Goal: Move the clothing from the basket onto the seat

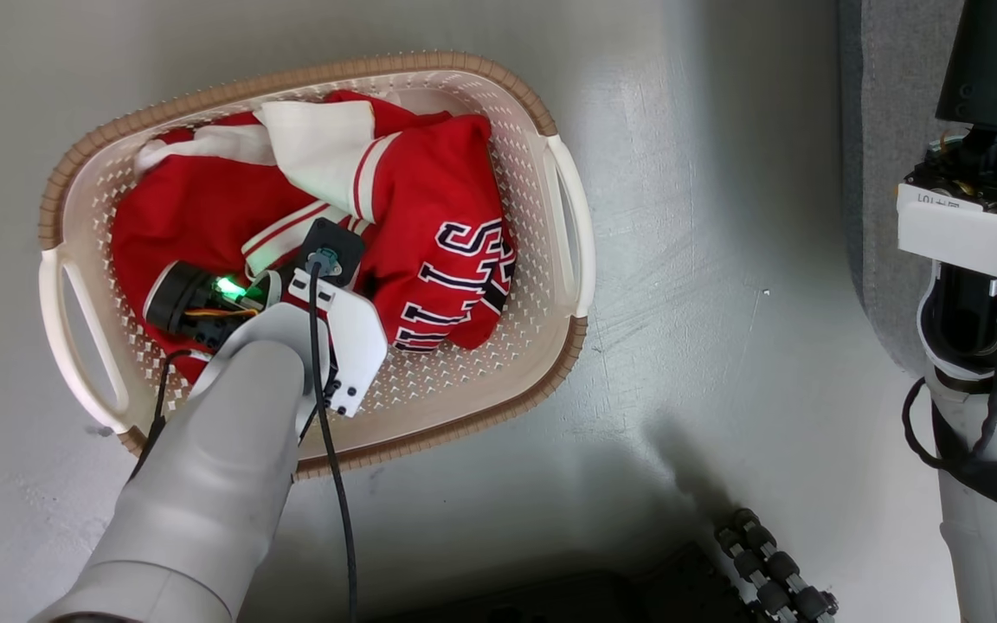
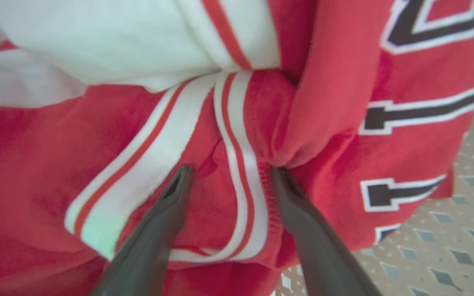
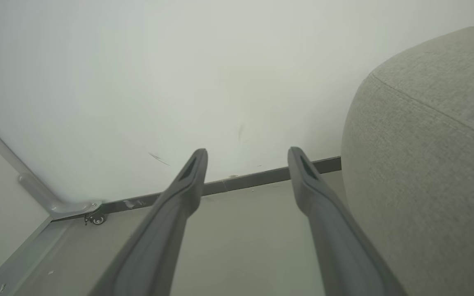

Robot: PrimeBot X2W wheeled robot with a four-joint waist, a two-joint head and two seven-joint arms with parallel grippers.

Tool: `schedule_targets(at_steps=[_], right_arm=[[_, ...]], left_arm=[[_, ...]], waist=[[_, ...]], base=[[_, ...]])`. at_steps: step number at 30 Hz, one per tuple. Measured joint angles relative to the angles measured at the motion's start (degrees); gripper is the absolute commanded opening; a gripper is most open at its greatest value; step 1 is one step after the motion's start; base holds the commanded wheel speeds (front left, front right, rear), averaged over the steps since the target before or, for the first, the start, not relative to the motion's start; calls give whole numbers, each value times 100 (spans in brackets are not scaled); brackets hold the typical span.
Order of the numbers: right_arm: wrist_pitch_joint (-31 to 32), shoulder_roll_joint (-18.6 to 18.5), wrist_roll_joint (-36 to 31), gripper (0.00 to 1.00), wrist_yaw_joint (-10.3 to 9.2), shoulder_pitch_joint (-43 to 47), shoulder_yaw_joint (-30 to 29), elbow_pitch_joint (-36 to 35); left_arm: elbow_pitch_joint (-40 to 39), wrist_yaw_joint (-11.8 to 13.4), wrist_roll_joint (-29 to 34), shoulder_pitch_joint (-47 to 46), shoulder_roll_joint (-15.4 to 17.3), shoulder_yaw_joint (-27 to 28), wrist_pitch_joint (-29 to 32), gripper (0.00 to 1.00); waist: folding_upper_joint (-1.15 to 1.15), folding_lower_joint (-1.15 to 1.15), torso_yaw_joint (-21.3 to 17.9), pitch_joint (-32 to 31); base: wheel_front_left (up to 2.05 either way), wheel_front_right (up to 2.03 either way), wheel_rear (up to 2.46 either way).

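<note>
The cream basket (image 1: 563,216) with a brown rim stands on the floor and holds the crumpled red clothing (image 1: 429,182). The jersey's black-white lettering (image 1: 464,277) faces up at the right. I cannot tell the shorts apart in the heap. My left arm (image 1: 239,407) reaches down into the basket, and its wrist hides the fingers. In the left wrist view my left gripper (image 2: 231,174) is open, its tips pressed into the fabric on either side of a fold of white-red striped trim (image 2: 241,164). My right gripper (image 3: 248,158) hangs open and holds nothing, beside the grey seat (image 3: 426,144).
The seat's edge (image 1: 884,130) runs along the top right, behind my right arm (image 1: 974,260). Pale floor lies between the basket and the seat. The robot's dark base with rollers (image 1: 771,562) is at the bottom. A wall, a baseboard and a small caster (image 3: 97,219) lie ahead of the right gripper.
</note>
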Motion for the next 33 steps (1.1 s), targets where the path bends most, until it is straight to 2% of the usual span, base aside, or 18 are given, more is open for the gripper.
schedule_targets(at_steps=[5, 8, 10, 12, 14, 15, 16, 17, 26, 29, 33], right_arm=[[0, 8, 0, 100, 0, -32, 4, 4], [0, 21, -1, 100, 0, -99, 14, 5], [0, 22, -1, 100, 0, -103, 5, 9], [0, 23, -1, 100, 0, -103, -10, 15], [0, 23, -1, 100, 0, -103, -24, 21], [0, 24, -1, 100, 0, -103, -24, 24], [0, 24, -1, 100, 0, -103, -23, 25], [0, 24, -1, 100, 0, -103, -23, 25], [0, 25, -8, 100, 0, -104, -18, 52], [0, 31, -8, 100, 0, -139, 15, 52], [0, 33, -8, 100, 0, -222, -3, 52]], left_arm=[[37, 158, 2, -127, 2, 2, 80, 100], [67, 158, 9, -155, 0, -24, 129, 100], [99, 158, 10, -156, -3, -44, 196, 82], [113, 158, 10, -156, -3, -51, 199, 48], [125, 158, 9, -156, -3, -66, 233, 38], [132, 157, 9, -156, -3, -69, 242, 30], [133, 157, 9, -156, -3, -74, 242, 18], [134, 155, 9, -156, -4, -78, 242, 0], [121, 142, -69, -158, -4, -80, 91, 0], [118, 38, -121, -183, -4, -42, -99, 0], [73, 29, -143, -185, -4, -48, -230, 0]], waist=[[0, 0, -21, 53], [0, 0, -29, 63], [0, 0, -28, 55], [0, 0, -26, 43], [0, 0, -25, 29], [0, 0, -24, 22], [0, 0, -24, 16], [0, 0, -25, 12], [0, 0, -18, -33], [0, 0, -27, -42], [0, 0, -24, -81]], base=[[0, 0, 0], [0, 0, 0], [0, 0, 0], [0, 0, 0], [0, 0, 0], [0, 0, 0], [0, 0, 0], [0, 0, 0], [0, 0, 0], [0, 0, 0], [0, 0, 0]])
